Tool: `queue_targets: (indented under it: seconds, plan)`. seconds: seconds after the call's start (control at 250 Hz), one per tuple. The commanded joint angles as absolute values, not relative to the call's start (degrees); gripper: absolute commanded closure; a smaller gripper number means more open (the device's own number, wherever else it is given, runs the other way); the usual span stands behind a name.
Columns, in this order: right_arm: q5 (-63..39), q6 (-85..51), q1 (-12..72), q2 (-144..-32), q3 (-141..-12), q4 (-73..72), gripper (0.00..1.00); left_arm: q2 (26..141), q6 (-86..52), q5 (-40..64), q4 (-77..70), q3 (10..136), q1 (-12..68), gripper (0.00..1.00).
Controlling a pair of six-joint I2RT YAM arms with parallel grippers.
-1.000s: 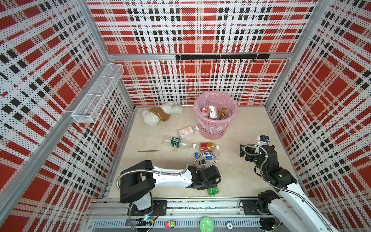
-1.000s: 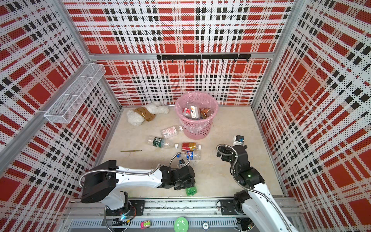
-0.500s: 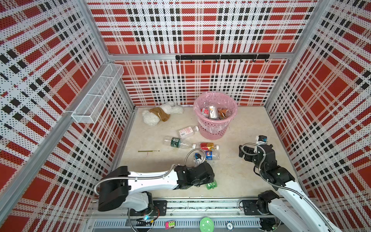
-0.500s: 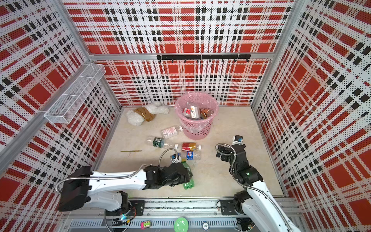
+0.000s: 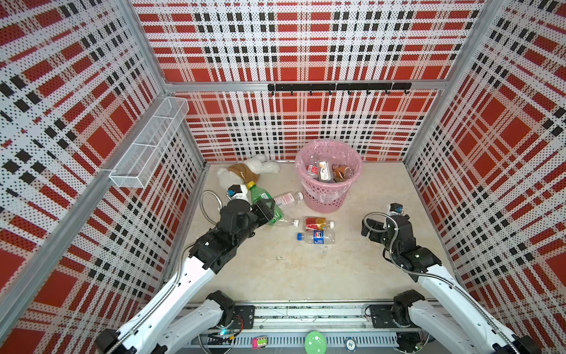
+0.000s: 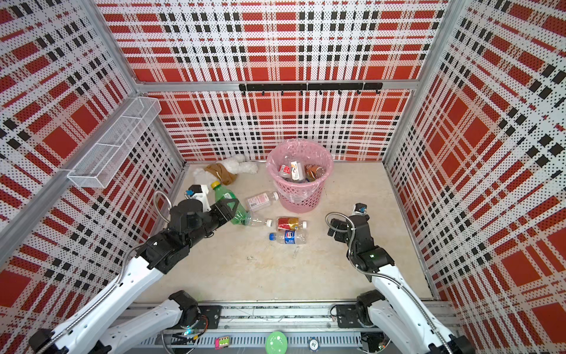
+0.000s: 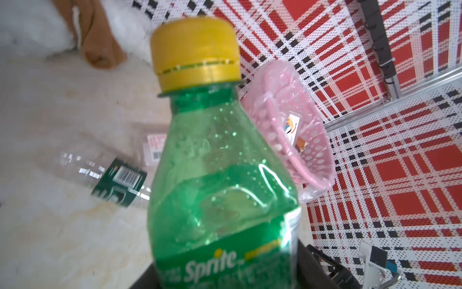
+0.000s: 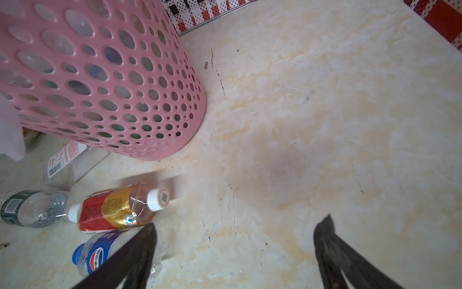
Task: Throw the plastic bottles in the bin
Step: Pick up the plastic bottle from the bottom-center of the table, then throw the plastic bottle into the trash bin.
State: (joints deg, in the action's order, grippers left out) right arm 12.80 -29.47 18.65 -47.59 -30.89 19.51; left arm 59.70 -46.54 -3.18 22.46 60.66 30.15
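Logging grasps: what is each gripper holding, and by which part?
Left gripper holds the green bottle by its labelled lower body; right gripper holds nothing.

left end effector [image 5: 265, 209] clamped aloft, right end effector [image 8: 238, 222] spread wide.

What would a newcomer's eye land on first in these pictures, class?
The green Sprite bottle, yellow-capped, clamped in the left gripper left of the pink bin. Next, that bin at the back, with bottles inside, and the red plaid walls all round.
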Motion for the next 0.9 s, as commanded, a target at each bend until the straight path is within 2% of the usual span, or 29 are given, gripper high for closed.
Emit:
queue_targets:
  seconds: [0.0,0.184,0.36,0.552,0.668,0.896]
  plan:
    - [13.8,-30.0,18.5,-48.0,-33.7,17.3,0.0,69.8,-36.2,4.5,16.3,71.5,30.1,0.46]
    - [13.4,-30.8,18.3,-46.4,-33.5,18.8,0.0,91.9,-30.1,9.6,13.5,94.4,32.6,0.46]
    - [12.7,-32.5,18.3,-44.8,-32.6,20.2,0.0,114.8,-25.6,15.0,19.5,124.9,35.9,0.46]
    - [11.5,-34.4,18.2,-43.5,-31.7,20.7,0.0,135.0,-31.7,20.3,21.5,150.9,35.5,0.46]
    - [11.4,-34.5,18.2,-43.2,-31.5,20.9,0.0,140.0,-37.4,23.5,16.4,153.4,34.2,0.46]
    - [11.5,-34.8,18.2,-42.7,-31.3,20.9,0.0,139.2,-36.6,20.8,15.3,150.0,34.0,0.46]
